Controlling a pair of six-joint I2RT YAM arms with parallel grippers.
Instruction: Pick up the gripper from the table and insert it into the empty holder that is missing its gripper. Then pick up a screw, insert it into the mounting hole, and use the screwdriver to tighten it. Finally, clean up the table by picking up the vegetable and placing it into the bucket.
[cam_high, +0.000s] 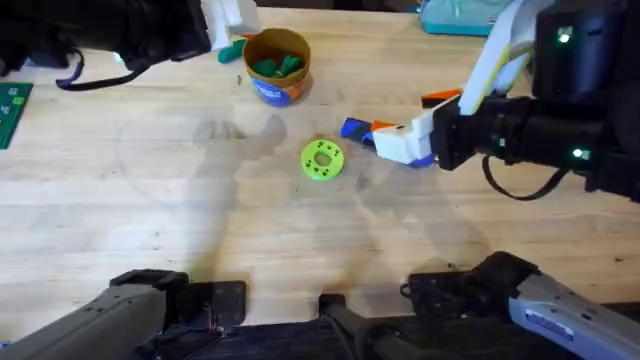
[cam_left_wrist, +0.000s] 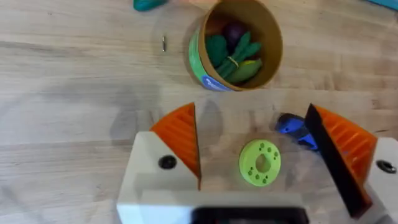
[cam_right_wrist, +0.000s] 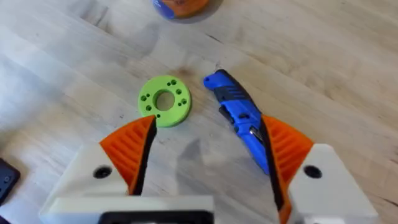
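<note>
Two hands in view over the pale wooden tabletop (cam_high: 180, 210). Far left edge: a green circuit board (cam_high: 12, 112) lies flat. Left hand (cam_left_wrist: 258, 165), white with orange ribbed pads, is spread wide and holds nothing; the wrist view looks down between its fingers (cam_left_wrist: 180, 137) at the wood.

Small round tub with yellow-orange wall and blue-and-orange label, the bucket (cam_high: 277, 66), stands upright toward the far side, left of centre. Dark-green oblong toy vegetables (cam_left_wrist: 233, 53) lie inside it, with one purple piece among them. A small screw (cam_left_wrist: 163, 43) lies on the wood beside the bucket.

Lime-green holed disc (cam_high: 322, 159) lies flat near centre, well apart from the bucket.

Slim bright-blue screwdriver with ribbed handle (cam_right_wrist: 239, 115) lies on the wood just right of the disc, not touching it. Right hand (cam_right_wrist: 208, 158) is wide open and empty; one orange pad sits right beside the screwdriver, contact cannot be told. Far right: teal box (cam_high: 455, 15) at the back edge.
</note>
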